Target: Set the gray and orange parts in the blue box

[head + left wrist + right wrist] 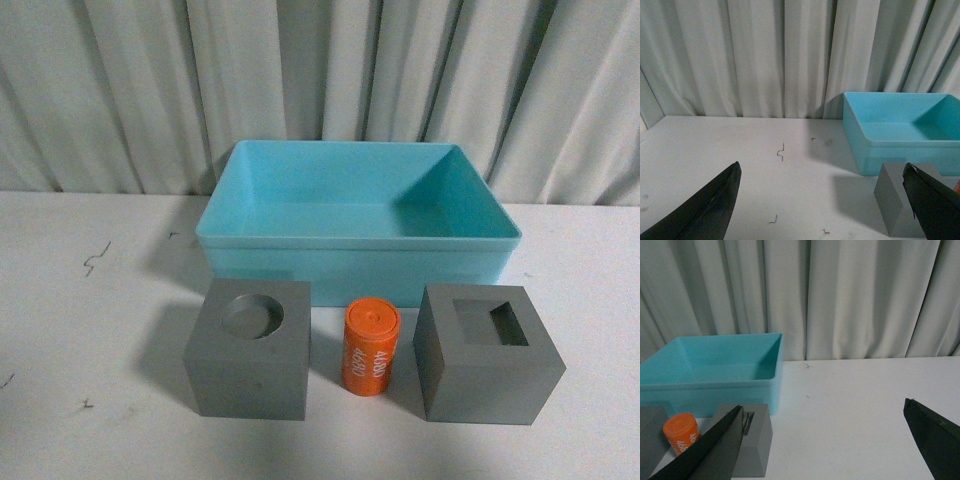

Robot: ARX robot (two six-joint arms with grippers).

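Note:
Three parts stand in a row in front of the blue box: a gray cube with a round recess on the left, an orange cylinder with white lettering in the middle, and a gray cube with a square recess on the right. The box is empty. Neither arm shows in the front view. My left gripper is open over bare table, left of the round-recess cube. My right gripper is open, to the right of the square-recess cube and the cylinder.
The white table has small dark marks on its left half. Pale curtains hang right behind the box. Open table lies left of the box and right of the box.

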